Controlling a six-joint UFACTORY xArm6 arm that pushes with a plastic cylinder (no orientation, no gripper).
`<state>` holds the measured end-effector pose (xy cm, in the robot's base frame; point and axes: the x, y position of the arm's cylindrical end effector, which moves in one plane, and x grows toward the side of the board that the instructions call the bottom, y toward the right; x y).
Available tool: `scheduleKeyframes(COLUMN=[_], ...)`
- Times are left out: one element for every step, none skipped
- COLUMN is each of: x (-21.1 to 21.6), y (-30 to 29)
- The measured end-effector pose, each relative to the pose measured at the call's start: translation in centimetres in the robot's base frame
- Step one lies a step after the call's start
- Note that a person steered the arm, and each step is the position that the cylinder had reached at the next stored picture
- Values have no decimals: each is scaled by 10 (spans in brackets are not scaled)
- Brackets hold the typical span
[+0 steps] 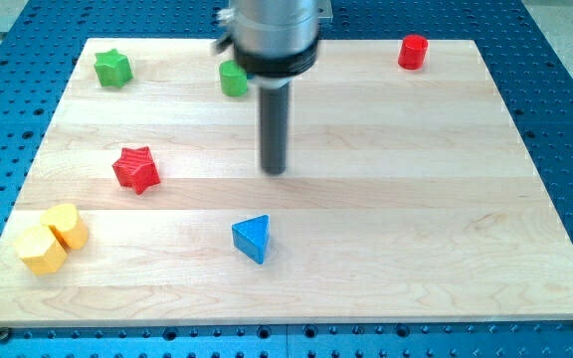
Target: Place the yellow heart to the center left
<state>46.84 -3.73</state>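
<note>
Two yellow blocks touch each other at the view's bottom left. The upper one (pixel 66 225) looks like the yellow heart. The lower one (pixel 41 250) looks like a yellow hexagon. My tip (pixel 274 171) rests on the board near its middle, far to the right of and above the yellow pair. It touches no block. The red star (pixel 136 168) lies between my tip and the board's left edge. The blue triangle (pixel 252 239) sits just below my tip.
A green star (pixel 112 68) is at the top left. A green block (pixel 233 78) sits at the top, partly behind the arm. A red cylinder (pixel 413 52) is at the top right. The wooden board (pixel 416 199) lies on a blue perforated table.
</note>
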Motion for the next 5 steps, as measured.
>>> scheduleKeyframes(x=[45, 82, 111, 107, 72], y=[-64, -116, -145, -180, -180])
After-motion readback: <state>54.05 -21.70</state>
